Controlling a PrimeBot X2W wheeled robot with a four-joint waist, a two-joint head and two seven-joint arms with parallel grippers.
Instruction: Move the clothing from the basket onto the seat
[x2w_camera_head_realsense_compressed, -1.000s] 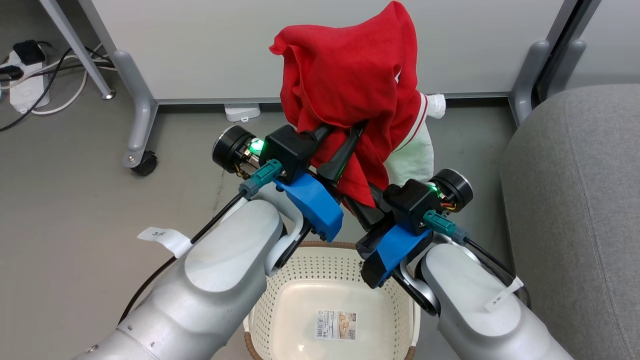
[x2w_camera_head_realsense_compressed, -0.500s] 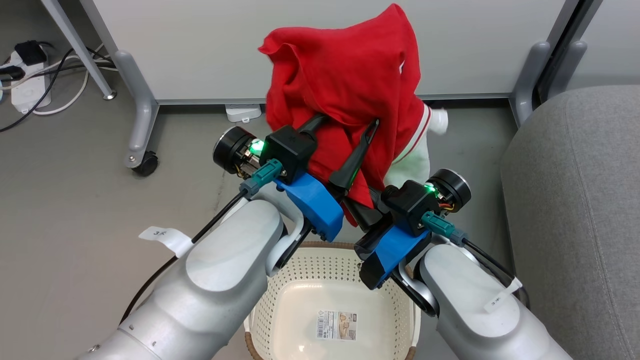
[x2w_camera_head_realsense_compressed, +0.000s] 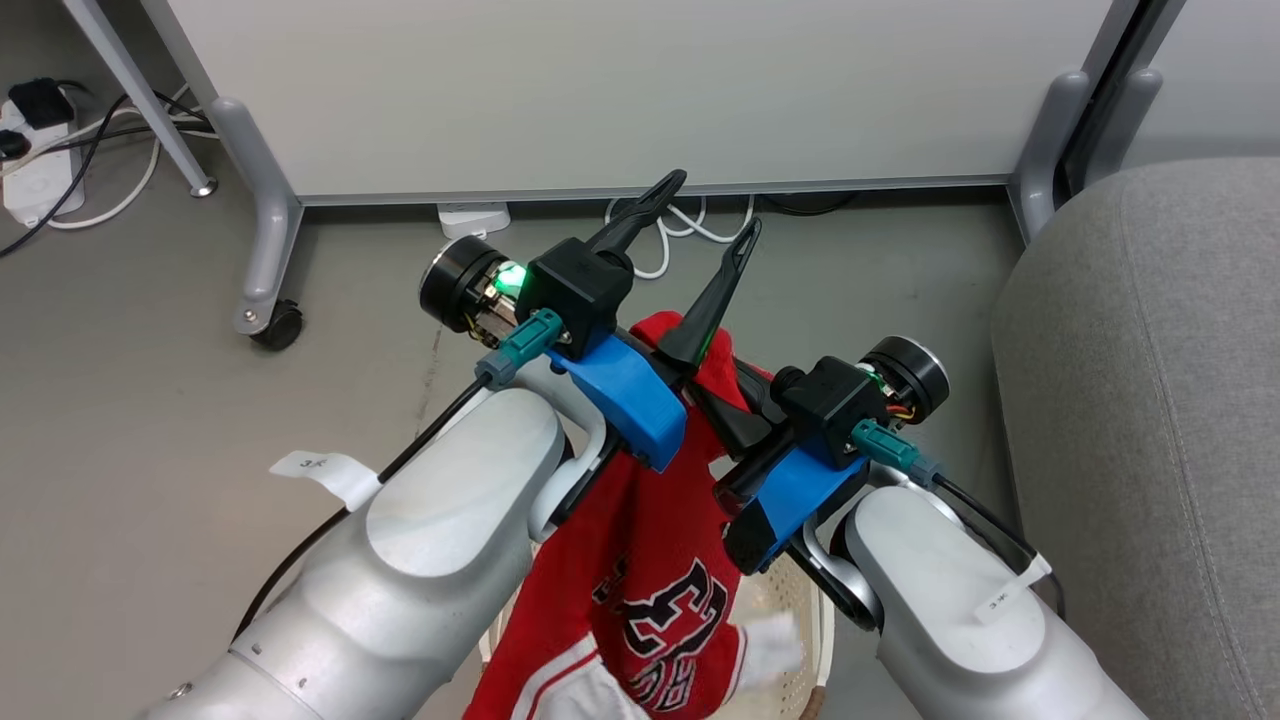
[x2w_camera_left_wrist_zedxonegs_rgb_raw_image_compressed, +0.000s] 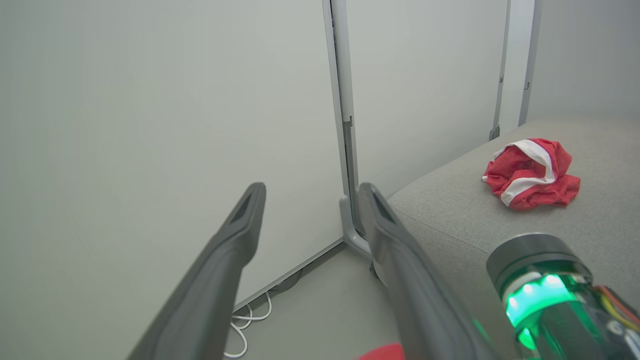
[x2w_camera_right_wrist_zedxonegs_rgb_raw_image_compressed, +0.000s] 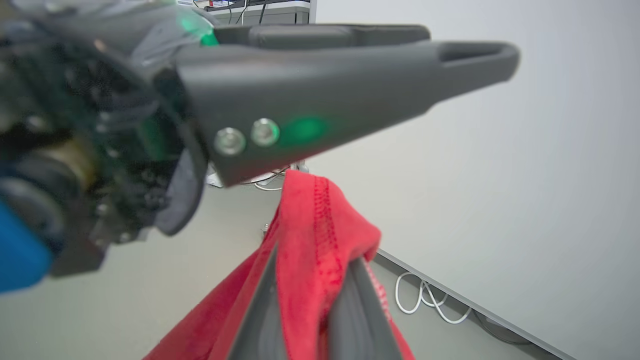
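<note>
A red jersey (x2w_camera_head_realsense_compressed: 650, 590) with white, black-outlined numerals hangs down over the cream basket (x2w_camera_head_realsense_compressed: 805, 640), covering most of it. My right gripper (x2w_camera_head_realsense_compressed: 735, 415) is shut on the jersey's top fold; in the right wrist view the red cloth (x2w_camera_right_wrist_zedxonegs_rgb_raw_image_compressed: 312, 250) sits pinched between my fingers. My left gripper (x2w_camera_head_realsense_compressed: 711, 204) crosses just above it, open and holding nothing, and its fingers (x2w_camera_left_wrist_zedxonegs_rgb_raw_image_compressed: 240, 225) frame bare wall. A second red-and-white jersey (x2w_camera_left_wrist_zedxonegs_rgb_raw_image_compressed: 532, 172) lies crumpled on the grey seat (x2w_camera_left_wrist_zedxonegs_rgb_raw_image_compressed: 450, 210), which stands at my right (x2w_camera_head_realsense_compressed: 1150, 400).
A white partition panel (x2w_camera_head_realsense_compressed: 600, 90) on grey legs with a castor (x2w_camera_head_realsense_compressed: 275, 325) stands ahead. A white cable (x2w_camera_head_realsense_compressed: 690, 225) lies at its foot. A power strip and cords (x2w_camera_head_realsense_compressed: 40, 170) are at the far left on the grey floor.
My left gripper has opened and let go of the jersey. The cloth, bunched high over both grippers before, has dropped and now hangs from the right gripper over the basket.
</note>
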